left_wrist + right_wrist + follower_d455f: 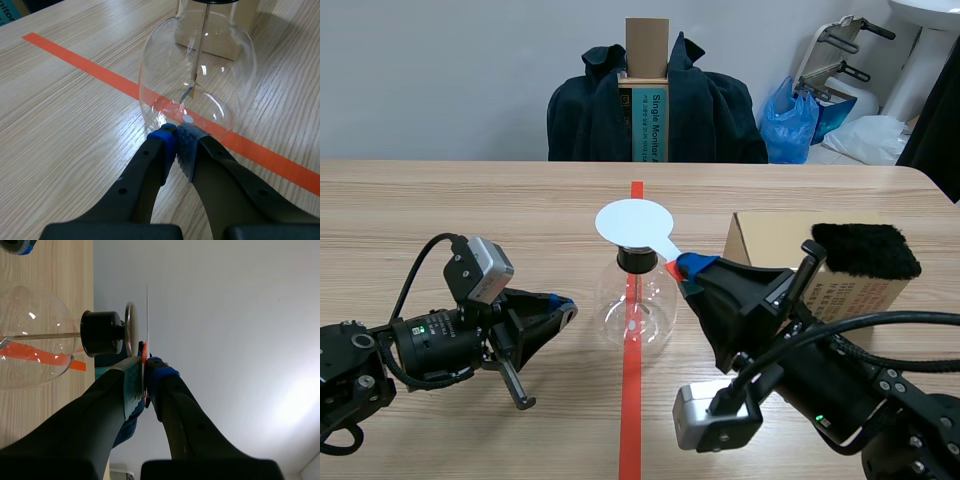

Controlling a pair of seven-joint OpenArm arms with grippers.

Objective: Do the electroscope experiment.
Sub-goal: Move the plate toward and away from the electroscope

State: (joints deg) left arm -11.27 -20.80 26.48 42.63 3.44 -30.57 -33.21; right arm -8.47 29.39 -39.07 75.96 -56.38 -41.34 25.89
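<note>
The electroscope is a clear glass flask (638,308) with a black stopper (638,259), standing on the orange-red tape line at mid-table. A thin white round paddle (634,222) lies flat just over its top, and my right gripper (685,268) is shut on the paddle's handle. In the right wrist view the white sheet (147,310) sits edge-on beside the metal top disc (129,327), held by the right gripper (145,362). My left gripper (176,131) is shut on nothing, its tips a little short of the flask, to its left. A rod and foil leaves (192,89) hang inside.
A cardboard box (775,245) with a black furry pad (865,250) on top stands right of the flask, behind my right arm. Across the table stands a chair draped with a dark jacket (705,110). A blue bag (790,125) lies on the floor beyond.
</note>
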